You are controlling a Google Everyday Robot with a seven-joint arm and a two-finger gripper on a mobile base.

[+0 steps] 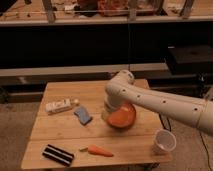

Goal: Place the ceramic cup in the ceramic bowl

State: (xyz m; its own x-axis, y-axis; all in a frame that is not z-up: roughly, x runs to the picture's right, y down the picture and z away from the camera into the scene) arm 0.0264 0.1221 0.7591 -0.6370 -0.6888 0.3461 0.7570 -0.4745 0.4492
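Observation:
The ceramic cup [164, 141] is small and white. It stands upright near the table's front right corner. The ceramic bowl [124, 118] is orange-red and sits right of the table's middle. My white arm reaches in from the right and bends down over the bowl. The gripper [107, 114] hangs at the bowl's left rim, partly hidden by the wrist. The cup is apart from the gripper, well to its right and nearer the front edge.
On the wooden table [55, 129] lie a blue sponge [83, 115], a white bottle [59, 105], a carrot [98, 150] and a black striped object [57, 155]. Dark shelving stands behind the table, and a dark box [189, 57] is at the right.

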